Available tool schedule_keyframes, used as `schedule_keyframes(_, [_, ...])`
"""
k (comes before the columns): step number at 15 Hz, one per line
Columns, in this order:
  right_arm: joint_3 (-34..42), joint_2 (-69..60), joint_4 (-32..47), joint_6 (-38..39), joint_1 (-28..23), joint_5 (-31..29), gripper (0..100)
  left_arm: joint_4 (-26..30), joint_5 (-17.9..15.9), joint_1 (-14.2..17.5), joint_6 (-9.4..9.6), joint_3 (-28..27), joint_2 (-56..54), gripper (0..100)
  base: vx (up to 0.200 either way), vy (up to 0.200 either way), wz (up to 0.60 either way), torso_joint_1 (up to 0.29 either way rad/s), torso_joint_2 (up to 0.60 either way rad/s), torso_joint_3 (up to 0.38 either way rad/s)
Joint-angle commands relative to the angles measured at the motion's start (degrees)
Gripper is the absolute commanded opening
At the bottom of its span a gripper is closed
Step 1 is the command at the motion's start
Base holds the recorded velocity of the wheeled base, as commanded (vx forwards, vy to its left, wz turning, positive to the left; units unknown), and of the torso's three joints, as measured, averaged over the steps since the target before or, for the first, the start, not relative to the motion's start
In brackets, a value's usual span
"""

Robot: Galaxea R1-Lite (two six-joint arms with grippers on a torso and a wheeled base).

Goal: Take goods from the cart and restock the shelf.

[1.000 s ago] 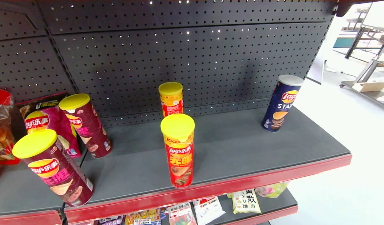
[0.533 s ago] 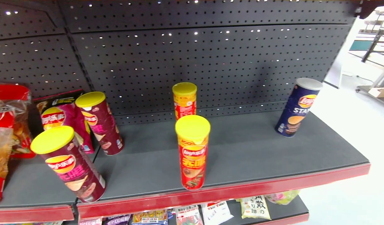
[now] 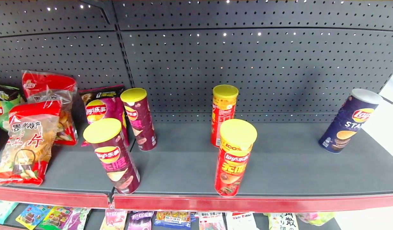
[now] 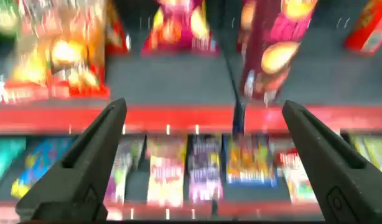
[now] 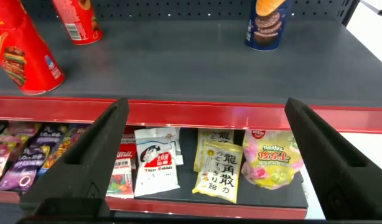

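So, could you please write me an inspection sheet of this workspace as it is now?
Surface: dark shelf with red front edge.
Job's things: front maroon can, rear maroon can, front red can, rear red can, blue can, all standing on it.
Clutter: snack bags at its left end; packets on the level below.
Grippers: left gripper and right gripper open, empty, before the shelf edge.
Cables: nothing seen.
Surroundings: pegboard wall behind.
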Motion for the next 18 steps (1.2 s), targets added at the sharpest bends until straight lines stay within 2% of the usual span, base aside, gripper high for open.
schedule_keyframes(1, [0.0,0.0,0.0,-0.1,0.0,0.1,100,-0.5,1.0,0.0,0.31,2.5,0.2,100,0.000,0.000,0.00,0.000,0.00,0.000])
schedule_keyframes(3, [-0.3,0.0,-0.7,-0.8,0.0,0.3,100,-0.6,2.8,0.0,-0.04,2.6,0.3,100,0.000,0.000,0.00,0.000,0.00,0.000])
schedule_keyframes(4, [-10.5,8.9,-0.8,0.1,0.9,0.8,100,-0.6,3.0,0.0,-2.32,2.8,0.3,100,0.000,0.000,0.00,0.000,0.00,0.000])
schedule_keyframes(5, [-15.6,15.0,-0.8,2.1,0.9,0.7,100,-0.3,3.2,0.0,-4.08,2.8,0.5,100,0.000,0.000,0.00,0.000,0.00,0.000])
schedule_keyframes(6, [-24.2,23.9,-0.6,5.5,1.0,0.8,100,0.0,5.5,1.7,-6.01,2.7,0.4,100,0.000,0.000,0.00,0.000,0.00,0.000])
schedule_keyframes(7, [-25.3,25.6,-0.7,5.2,1.1,1.1,100,0.0,6.3,2.3,-6.01,2.6,0.4,100,0.000,0.000,0.00,0.000,0.00,0.000])
schedule_keyframes(8, [-26.8,29.2,-0.8,3.0,1.5,1.5,100,0.1,7.0,6.1,-5.57,2.6,-0.1,100,0.000,0.000,0.00,0.000,0.00,0.000])
schedule_keyframes(10, [-27.4,33.4,-0.8,-0.5,2.2,2.1,100,-0.2,2.1,5.1,-5.40,2.8,-4.0,100,0.000,0.000,0.00,0.000,0.00,0.000])
schedule_keyframes(11, [-27.9,38.6,-0.9,-3.7,2.3,2.4,100,1.2,-4.1,5.8,-1.18,2.9,-5.2,100,0.000,0.000,0.00,0.000,0.00,0.000])
schedule_keyframes(12, [-28.9,42.9,-1.8,-3.9,2.9,2.4,100,2.0,-4.0,5.9,0.84,2.8,-5.2,100,0.000,0.000,0.00,0.000,0.00,0.000])
schedule_keyframes(13, [-30.7,48.7,-4.8,-3.6,4.4,2.3,100,2.0,-4.1,5.9,1.02,2.8,-5.2,100,0.000,0.000,0.00,0.000,0.00,0.000])
schedule_keyframes(14, [-30.7,48.7,-4.8,-3.6,4.4,2.3,100,2.0,-4.1,5.9,1.02,2.8,-5.2,100,0.000,0.000,0.00,0.000,0.00,0.000])
schedule_keyframes(15, [-31.6,58.8,-14.9,-3.4,9.0,2.3,100,1.9,-3.8,5.9,1.02,2.8,-5.2,100,0.000,0.000,0.00,0.000,0.00,0.000])
schedule_keyframes(16, [-29.8,63.9,-20.1,-3.1,11.8,2.3,100,2.0,-3.8,5.9,1.02,2.8,-5.2,100,0.000,0.000,0.00,0.000,0.00,0.000])
schedule_keyframes(18, [-25.6,68.0,-23.0,-4.3,14.0,1.9,100,1.9,-3.8,5.9,1.02,2.8,-5.2,100,0.000,0.000,0.00,0.000,0.00,0.000])
